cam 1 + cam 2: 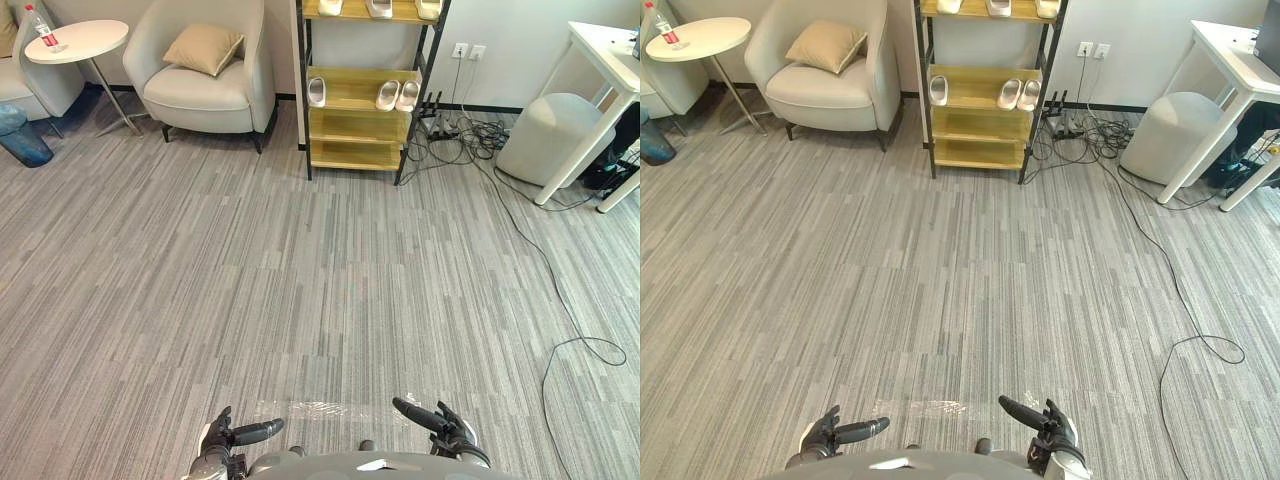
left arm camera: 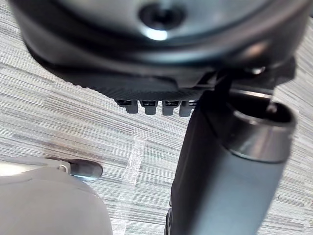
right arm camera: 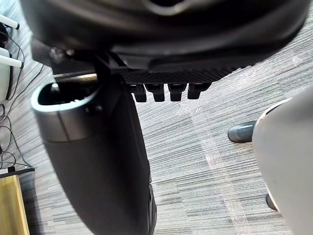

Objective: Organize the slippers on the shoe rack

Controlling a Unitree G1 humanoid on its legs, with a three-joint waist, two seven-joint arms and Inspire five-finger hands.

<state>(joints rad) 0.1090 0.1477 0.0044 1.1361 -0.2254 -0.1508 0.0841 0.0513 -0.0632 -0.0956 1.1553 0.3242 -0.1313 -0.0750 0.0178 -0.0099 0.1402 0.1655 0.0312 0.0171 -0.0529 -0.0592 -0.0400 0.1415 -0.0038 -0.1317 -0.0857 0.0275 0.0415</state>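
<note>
While both arms are held low by the body, the left robot hand (image 1: 224,436) and the right robot hand (image 1: 450,430) have their fingers loosely spread and hold nothing. A wide stretch of grey floor (image 1: 300,250) separates them from the shoe rack (image 1: 350,101), which stands well ahead and slightly to the right, so the right robot hand seems a little nearer. On its middle shelf lie a single slipper (image 1: 316,91) and, apart from it, a pair (image 1: 388,95); the top shelf holds more slippers (image 1: 379,7). Each slipper's long axis runs from front to back. No writing is readable.
</note>
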